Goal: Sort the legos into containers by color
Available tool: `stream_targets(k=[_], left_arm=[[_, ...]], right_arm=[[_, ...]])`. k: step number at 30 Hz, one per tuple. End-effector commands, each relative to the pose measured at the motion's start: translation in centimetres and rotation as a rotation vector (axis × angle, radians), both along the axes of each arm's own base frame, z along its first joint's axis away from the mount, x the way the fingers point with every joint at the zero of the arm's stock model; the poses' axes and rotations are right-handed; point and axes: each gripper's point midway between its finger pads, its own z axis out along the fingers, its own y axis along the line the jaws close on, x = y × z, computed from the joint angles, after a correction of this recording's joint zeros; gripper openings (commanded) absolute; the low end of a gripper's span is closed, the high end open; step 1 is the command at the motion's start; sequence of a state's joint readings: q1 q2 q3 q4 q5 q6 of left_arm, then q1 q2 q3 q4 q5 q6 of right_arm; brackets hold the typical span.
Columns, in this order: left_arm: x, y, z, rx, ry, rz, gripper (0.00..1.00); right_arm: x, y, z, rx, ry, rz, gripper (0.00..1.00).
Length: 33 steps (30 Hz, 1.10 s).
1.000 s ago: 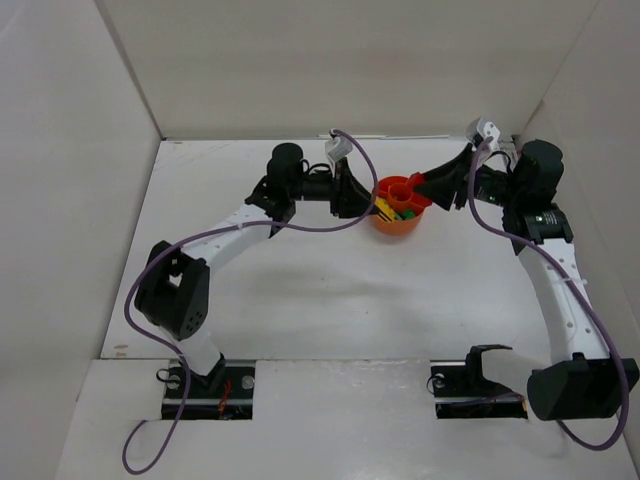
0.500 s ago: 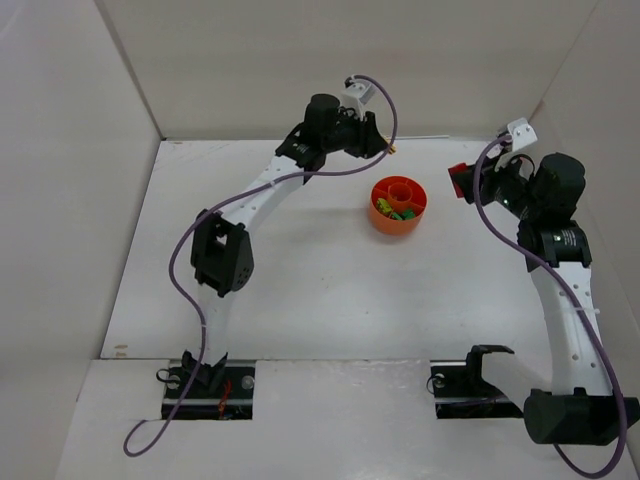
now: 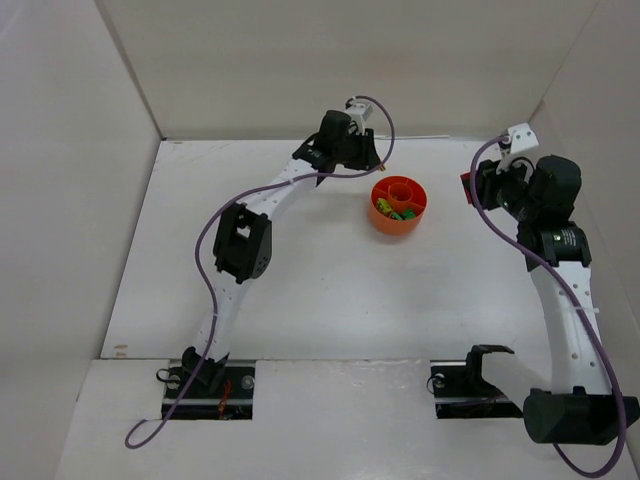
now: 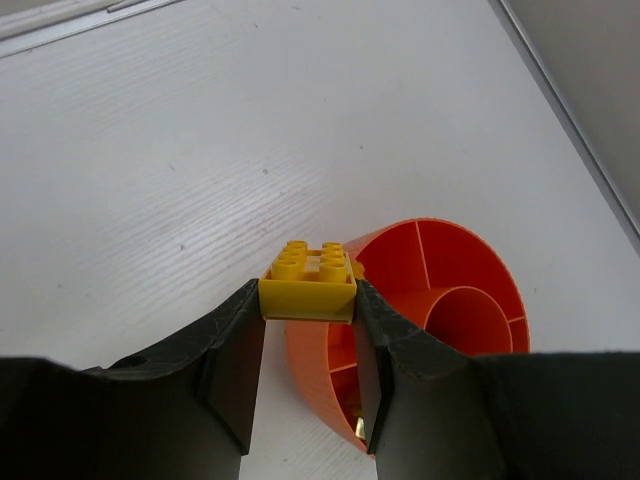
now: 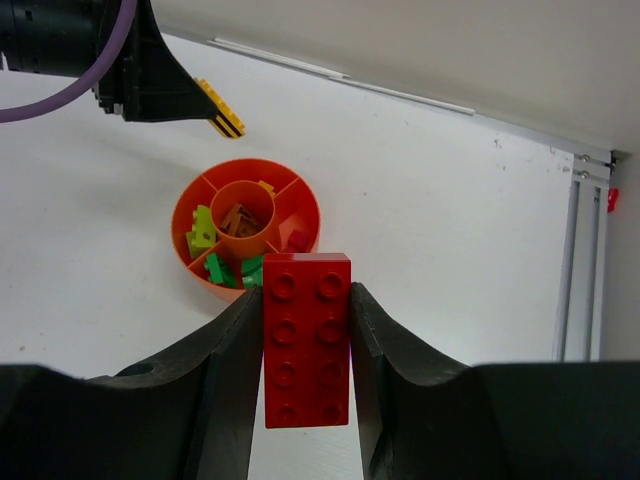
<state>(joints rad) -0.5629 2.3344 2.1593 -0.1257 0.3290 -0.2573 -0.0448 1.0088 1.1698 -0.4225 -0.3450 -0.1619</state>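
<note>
Pinching a yellow brick (image 4: 308, 280) studs-up between its black fingers, the left gripper (image 4: 308, 303) hangs just beside the orange divided bowl (image 4: 392, 240). In the left wrist view the brick lines up with the bowl's rim. From the top camera this gripper (image 3: 376, 152) sits at the far-left side of the bowl (image 3: 386, 224), close to it, above the white table (image 3: 300, 270). The right gripper (image 5: 306, 298) is clamped on the long sides of a red brick (image 5: 306, 345) with two rows of four studs. It is held off to the right of the bowl, clearly apart from it. The right wrist view looks into the bowl (image 5: 186, 212). Brown pieces (image 5: 238, 220) lie in the central cup and lime-yellow ones (image 5: 201, 235) in the left compartment. Green bricks (image 5: 216, 268) fill the near compartments, a red piece (image 5: 297, 240) lies on the right, and a bit of yellow (image 5: 266, 187) shows at the far side.
</note>
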Motion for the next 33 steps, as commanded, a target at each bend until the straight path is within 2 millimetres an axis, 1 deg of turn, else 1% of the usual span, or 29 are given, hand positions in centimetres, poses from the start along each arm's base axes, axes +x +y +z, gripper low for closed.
stream_targets(k=[1,2,3,4,5,6,7,8,9,10,11,12,13,16,17,18,19,20,21,23,26,27,28,29,30,32,33], left_arm=[[0.6,-1.1,4.5,-0.109,-0.054,0.007,0.00],[0.7,-1.1,5.0,-0.114,-0.062,0.007,0.00],[0.5,-1.4,4.4,-0.121,-0.041,-0.002,0.00],[0.5,-1.4,4.5,-0.134,-0.025,0.005,0.00],[0.0,-2.1,4.7,-0.143,-0.030,-0.015,0.00],[-0.2,-2.2,4.7,-0.153,-0.017,-0.021,0.00],[-0.5,-2.3,4.3,-0.152,-0.006,-0.032,0.00],[-0.5,-2.3,4.4,-0.157,0.000,-0.029,0.00],[-0.8,-2.3,4.7,-0.159,0.004,-0.037,0.00],[-0.9,-2.3,4.3,-0.154,0.012,-0.037,0.00],[-1.0,-2.1,4.7,-0.154,0.012,-0.037,0.00],[-1.3,-2.5,4.7,-0.151,0.010,-0.037,0.00],[-1.4,-2.5,5.3,-0.156,0.003,-0.038,0.00],[-1.6,-2.3,4.8,-0.145,0.021,-0.036,0.00],[-2.1,-2.7,4.6,-0.138,0.032,-0.045,0.00],[-2.3,-2.6,3.9,-0.126,0.051,-0.043,0.00],[-2.3,-2.6,3.9,-0.126,0.051,-0.043,0.00],[-2.8,-2.9,3.1,-0.110,0.068,-0.044,0.00],[-2.7,-2.8,3.1,-0.102,0.059,-0.039,0.00],[-2.9,-2.6,1.7,-0.086,0.085,-0.037,0.00],[-3.3,-2.4,2.1,-0.085,0.085,-0.037,0.00],[-3.7,-2.7,1.4,-0.074,0.096,-0.039,0.00],[-3.6,-2.5,1.9,-0.074,0.084,-0.025,0.00],[-3.9,-2.7,1.6,-0.060,0.092,-0.018,0.00],[-3.6,-2.3,1.3,-0.039,0.086,0.003,0.00],[-4.1,-2.4,0.8,-0.022,0.100,0.004,0.00],[-4.2,-2.0,0.8,-0.006,0.098,0.015,0.00]], right_arm=[[0.0,-0.8,0.0,-0.029,-0.005,-0.031,0.00],[0.1,-1.0,-0.4,-0.032,0.004,-0.041,0.00],[0.1,-1.0,-0.4,-0.032,0.004,-0.042,0.00],[0.1,-1.0,-0.4,-0.032,0.004,-0.042,0.00],[0.1,-1.0,-0.4,-0.032,0.004,-0.042,0.00],[0.1,-1.0,-0.4,-0.032,0.004,-0.042,0.00],[0.1,-1.0,-0.4,-0.032,0.004,-0.042,0.00],[0.2,-1.0,-0.2,-0.032,-0.005,-0.042,0.00],[0.4,-1.0,-0.9,-0.032,0.013,-0.041,0.00],[0.3,-0.8,-0.9,-0.029,0.013,-0.033,0.00],[0.3,-0.8,-0.9,-0.029,0.013,-0.033,0.00],[0.4,-0.8,-1.2,-0.029,0.015,-0.033,0.00],[0.4,-0.8,-1.2,-0.029,0.015,-0.033,0.00],[0.4,-0.7,-1.2,-0.026,0.015,-0.024,0.00],[0.3,-0.5,-1.2,-0.024,0.015,-0.013,0.00],[0.3,-0.5,-1.2,-0.024,0.015,-0.013,0.00],[0.3,-0.5,-1.2,-0.024,0.015,-0.013,0.00],[0.3,-0.3,-1.2,-0.021,0.014,-0.005,0.00],[0.3,-0.3,-1.2,-0.021,0.014,-0.004,0.00],[0.2,-0.2,-1.2,-0.018,0.014,0.006,0.00],[0.2,-0.2,-1.2,-0.018,0.014,0.006,0.01],[0.2,-0.2,-1.2,-0.018,0.014,0.006,0.01],[0.2,-0.2,-1.2,-0.018,0.014,0.006,0.01],[0.2,-0.2,-1.2,-0.018,0.014,0.006,0.01],[0.2,0.0,-1.1,-0.016,0.014,0.015,0.01],[0.2,0.0,-1.1,-0.016,0.014,0.015,0.01],[0.2,0.0,-1.1,-0.016,0.014,0.015,0.01]])
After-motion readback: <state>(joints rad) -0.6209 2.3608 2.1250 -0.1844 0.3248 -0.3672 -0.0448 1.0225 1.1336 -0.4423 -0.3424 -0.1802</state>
